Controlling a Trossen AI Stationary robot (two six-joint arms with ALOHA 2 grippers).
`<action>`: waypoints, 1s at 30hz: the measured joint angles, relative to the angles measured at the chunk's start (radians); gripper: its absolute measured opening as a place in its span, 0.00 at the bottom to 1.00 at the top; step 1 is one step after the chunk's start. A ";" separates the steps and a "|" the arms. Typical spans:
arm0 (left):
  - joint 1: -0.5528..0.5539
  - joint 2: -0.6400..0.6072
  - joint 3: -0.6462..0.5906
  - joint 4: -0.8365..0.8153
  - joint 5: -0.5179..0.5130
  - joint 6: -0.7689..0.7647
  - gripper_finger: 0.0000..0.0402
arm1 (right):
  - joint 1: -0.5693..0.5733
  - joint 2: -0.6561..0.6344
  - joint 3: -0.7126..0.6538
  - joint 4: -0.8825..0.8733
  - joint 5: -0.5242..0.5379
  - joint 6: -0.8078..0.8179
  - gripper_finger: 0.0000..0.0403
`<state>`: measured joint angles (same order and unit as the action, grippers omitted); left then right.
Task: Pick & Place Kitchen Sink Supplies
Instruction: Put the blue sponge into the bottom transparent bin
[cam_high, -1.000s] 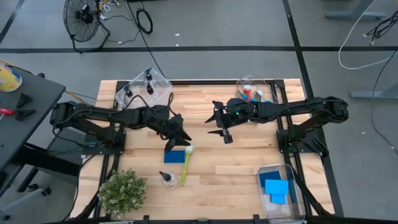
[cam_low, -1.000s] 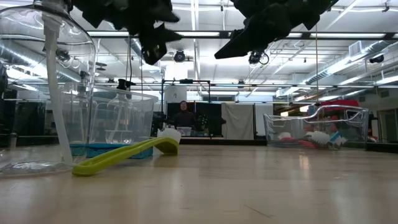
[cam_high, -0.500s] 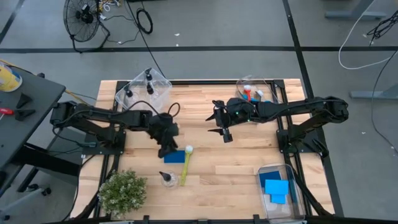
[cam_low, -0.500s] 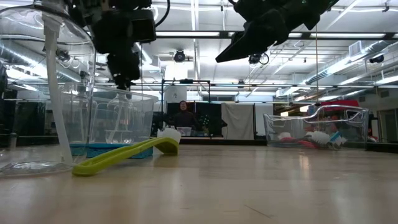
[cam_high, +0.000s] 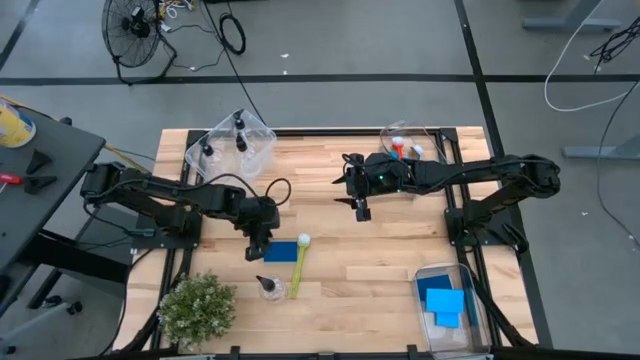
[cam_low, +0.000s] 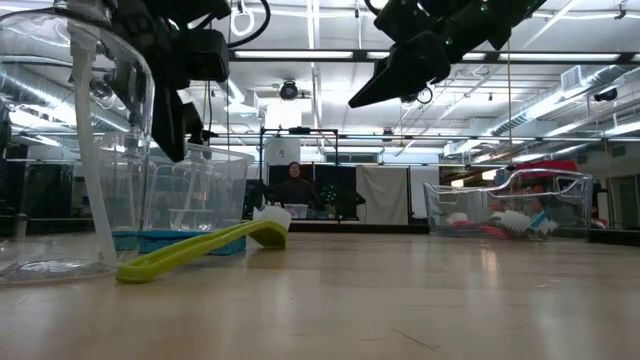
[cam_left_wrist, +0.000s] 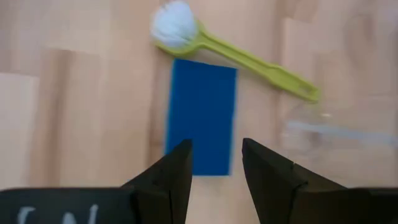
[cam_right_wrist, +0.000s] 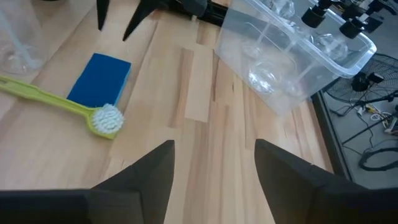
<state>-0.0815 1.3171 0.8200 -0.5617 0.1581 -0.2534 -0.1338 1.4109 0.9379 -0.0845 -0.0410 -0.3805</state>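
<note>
A flat blue sponge (cam_high: 282, 251) lies on the table, and a yellow-green brush (cam_high: 298, 266) lies beside it with its white head (cam_left_wrist: 174, 25) near the sponge's far end. A small clear bottle (cam_high: 267, 287) stands nearer the front edge. My left gripper (cam_high: 258, 245) hangs open above the table, just left of the sponge and tipped steeply down. In the left wrist view the sponge (cam_left_wrist: 202, 115) lies just ahead of my left gripper (cam_left_wrist: 214, 158). My right gripper (cam_high: 361, 208) hovers open over the table's middle, holding nothing.
A clear bin of bottles (cam_high: 230, 145) stands at the far left and a bin of brushes (cam_high: 410, 148) at the far right. A bin of blue sponges (cam_high: 447, 305) is at the near right, and a potted plant (cam_high: 197, 308) at the near left.
My left gripper has moved toward the table's near edge and a little left, sinking and tipping from a slant to steeply down beside the blue sponge. Its fingers stay open. The sponge, brush and bottle have not moved.
</note>
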 joint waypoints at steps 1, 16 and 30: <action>-0.002 0.003 -0.002 0.004 -0.023 0.007 0.36 | -0.002 0.000 0.000 0.000 0.000 0.000 0.56; -0.003 0.005 -0.219 0.241 -0.057 0.026 0.36 | -0.007 0.000 0.000 0.002 0.000 0.001 0.56; -0.008 0.005 -0.380 0.485 -0.057 0.025 0.36 | -0.008 0.000 0.000 0.002 0.000 0.001 0.56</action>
<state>-0.0891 1.3220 0.4395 -0.0771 0.1009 -0.2287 -0.1421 1.4109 0.9379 -0.0826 -0.0410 -0.3798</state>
